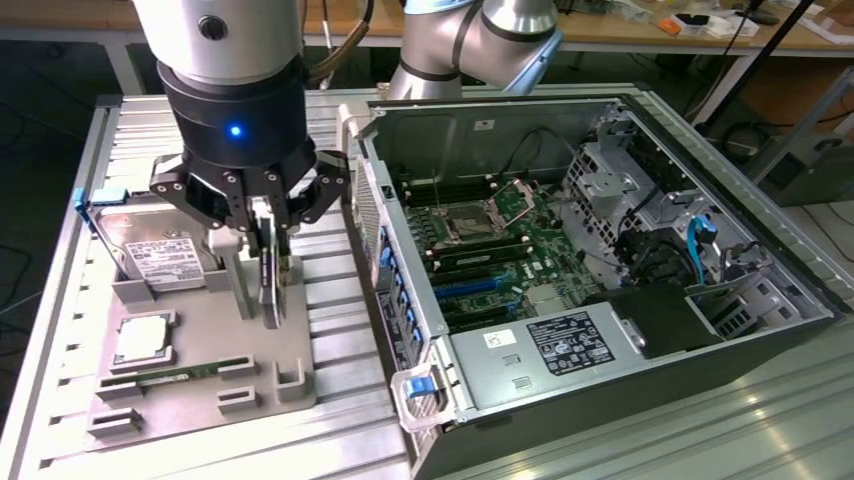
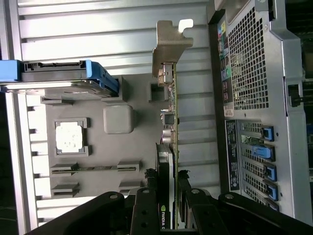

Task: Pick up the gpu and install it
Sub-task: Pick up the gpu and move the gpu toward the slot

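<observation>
The gripper [image 1: 271,225] is clamped on the gpu [image 1: 274,285], which stands on edge over the grey holder tray [image 1: 220,335] on the desk [image 1: 334,445]. It is just to the exterior view's left of the open computer case [image 1: 454,130]. I cannot tell whether the card's lower edge is clear of the tray. A clean lift goes straight up with the card vertical, so the silver bracket [image 2: 168,49] snags neither tray nor case wall.

Silver arm [image 1: 483,40], black end effector [image 1: 267,238], blue light [image 1: 236,130].

You see a thin dark gpu card [image 2: 165,166] ending in a silver metal bracket [image 2: 168,44]. The silver hard drive [image 1: 163,258] has a blue frame [image 2: 100,78].
</observation>
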`<state>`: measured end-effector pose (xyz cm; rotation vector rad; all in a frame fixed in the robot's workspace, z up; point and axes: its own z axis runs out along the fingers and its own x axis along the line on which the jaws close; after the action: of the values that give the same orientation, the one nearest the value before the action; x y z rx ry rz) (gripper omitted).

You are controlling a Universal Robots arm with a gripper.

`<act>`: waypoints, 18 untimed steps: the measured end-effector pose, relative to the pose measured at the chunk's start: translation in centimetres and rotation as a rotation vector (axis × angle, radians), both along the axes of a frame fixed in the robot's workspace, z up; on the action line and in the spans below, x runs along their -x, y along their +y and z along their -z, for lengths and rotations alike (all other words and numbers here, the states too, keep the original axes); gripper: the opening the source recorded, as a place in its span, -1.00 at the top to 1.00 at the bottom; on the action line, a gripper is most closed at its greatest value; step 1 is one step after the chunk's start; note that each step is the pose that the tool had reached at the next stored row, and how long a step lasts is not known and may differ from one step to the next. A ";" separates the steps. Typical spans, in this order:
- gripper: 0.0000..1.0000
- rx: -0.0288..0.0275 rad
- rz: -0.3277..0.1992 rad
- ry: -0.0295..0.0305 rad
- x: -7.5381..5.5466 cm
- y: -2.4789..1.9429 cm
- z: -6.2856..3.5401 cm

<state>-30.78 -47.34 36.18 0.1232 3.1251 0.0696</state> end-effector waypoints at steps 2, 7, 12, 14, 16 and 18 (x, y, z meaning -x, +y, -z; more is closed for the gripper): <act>0.46 0.0001 0.000 0.0001 0.0 0.00 -0.24; 0.46 0.0000 0.000 0.0000 0.0 0.00 -0.61; 0.46 0.0000 0.000 0.0000 0.0 0.00 -0.86; 0.46 -0.0001 0.000 0.0000 0.0 0.00 -0.94; 0.46 0.0000 0.000 0.0000 0.0 0.00 -1.00; 0.46 0.0000 0.000 0.0001 0.0 0.00 -1.07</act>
<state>-30.78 -47.34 37.25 0.1232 3.1251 0.0695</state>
